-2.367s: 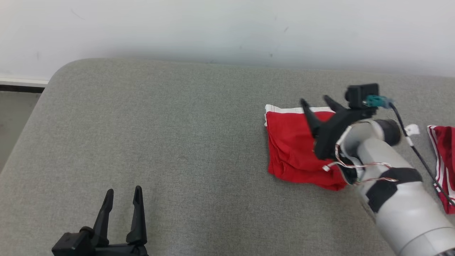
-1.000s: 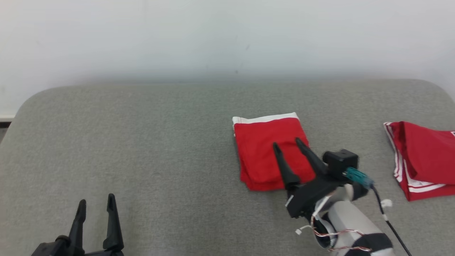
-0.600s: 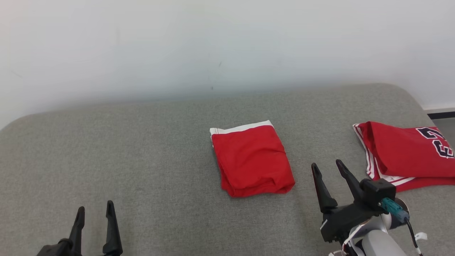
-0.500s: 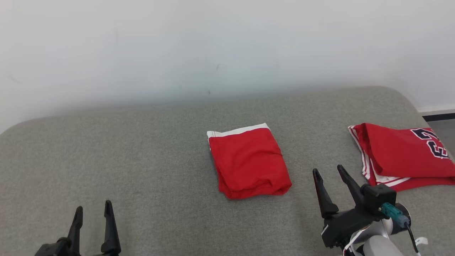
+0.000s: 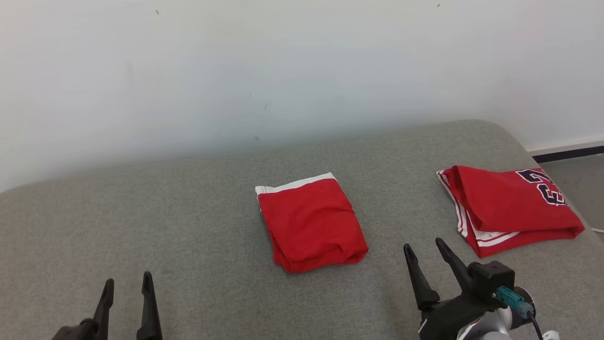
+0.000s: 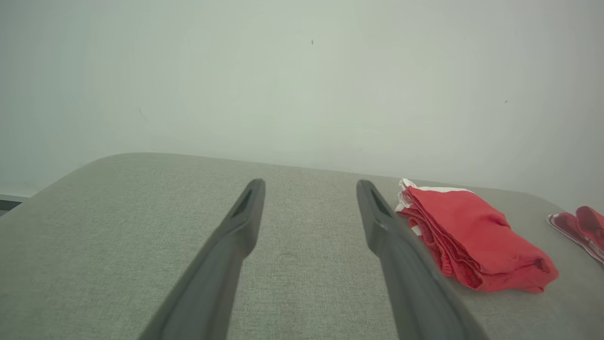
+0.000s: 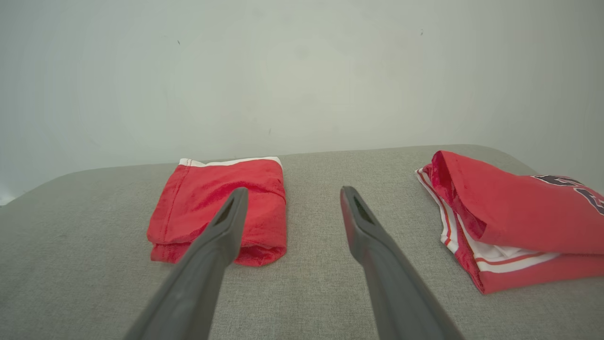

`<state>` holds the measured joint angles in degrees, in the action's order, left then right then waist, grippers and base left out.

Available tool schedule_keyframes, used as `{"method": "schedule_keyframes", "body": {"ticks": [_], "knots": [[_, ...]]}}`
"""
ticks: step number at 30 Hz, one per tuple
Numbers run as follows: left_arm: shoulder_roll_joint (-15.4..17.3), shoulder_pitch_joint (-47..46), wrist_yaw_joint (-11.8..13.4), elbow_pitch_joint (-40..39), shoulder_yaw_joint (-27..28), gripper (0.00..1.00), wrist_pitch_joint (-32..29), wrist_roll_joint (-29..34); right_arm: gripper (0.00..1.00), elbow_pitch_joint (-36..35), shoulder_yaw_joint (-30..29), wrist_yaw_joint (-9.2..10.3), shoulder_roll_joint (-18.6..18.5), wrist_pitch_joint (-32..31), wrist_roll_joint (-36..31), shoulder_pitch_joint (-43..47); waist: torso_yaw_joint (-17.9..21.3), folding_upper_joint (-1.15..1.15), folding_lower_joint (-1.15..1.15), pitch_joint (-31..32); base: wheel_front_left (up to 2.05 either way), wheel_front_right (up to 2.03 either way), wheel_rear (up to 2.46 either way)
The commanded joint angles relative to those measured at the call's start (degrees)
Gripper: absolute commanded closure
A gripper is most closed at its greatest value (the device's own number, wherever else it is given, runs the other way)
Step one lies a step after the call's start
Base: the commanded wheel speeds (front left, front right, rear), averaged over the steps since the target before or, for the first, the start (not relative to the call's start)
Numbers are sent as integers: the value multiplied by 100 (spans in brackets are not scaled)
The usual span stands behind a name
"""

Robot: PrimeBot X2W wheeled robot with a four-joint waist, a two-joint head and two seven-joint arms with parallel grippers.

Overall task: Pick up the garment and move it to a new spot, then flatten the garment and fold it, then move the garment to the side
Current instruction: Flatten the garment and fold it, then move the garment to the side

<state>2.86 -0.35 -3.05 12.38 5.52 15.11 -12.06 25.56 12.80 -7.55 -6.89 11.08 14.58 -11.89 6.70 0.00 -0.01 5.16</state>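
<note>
The garment is red with a white band along its far edge. It lies folded into a small rectangle in the middle of the grey cushion, with nothing touching it. My right gripper stands open at the lower right, nearer to me than the garment and a little to its right. In the right wrist view the garment shows behind the left finger of the open gripper. At the lower left my left gripper is open and holds nothing. The left wrist view has the garment to the right of its open gripper.
A second folded red jersey with white stripes and dark numbers lies near the cushion's right end; it is in the right wrist view too. A pale wall runs behind the cushion. Floor shows past the right edge.
My right gripper, open over the garment earlier, has drawn back toward me and to the right, leaving it lying folded. The head camera has turned right and tilted up, shifting the whole picture.
</note>
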Motion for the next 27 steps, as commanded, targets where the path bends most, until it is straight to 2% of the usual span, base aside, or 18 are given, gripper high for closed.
{"method": "schedule_keyframes", "body": {"ticks": [1, 27], "knots": [[8, 88, -21, 37, -12, 0, 2, 83, 0, -22, 4, 17, 16, -38, 102, 87, 25, 0, 1, 31, 0, 0, 0], [7, 110, 96, 246, -133, 0, 2, 46, 0, -14, -107, 17, 127, -188, 246, 165, -57, 0, 1, 43, 0, 0, 0]]}}
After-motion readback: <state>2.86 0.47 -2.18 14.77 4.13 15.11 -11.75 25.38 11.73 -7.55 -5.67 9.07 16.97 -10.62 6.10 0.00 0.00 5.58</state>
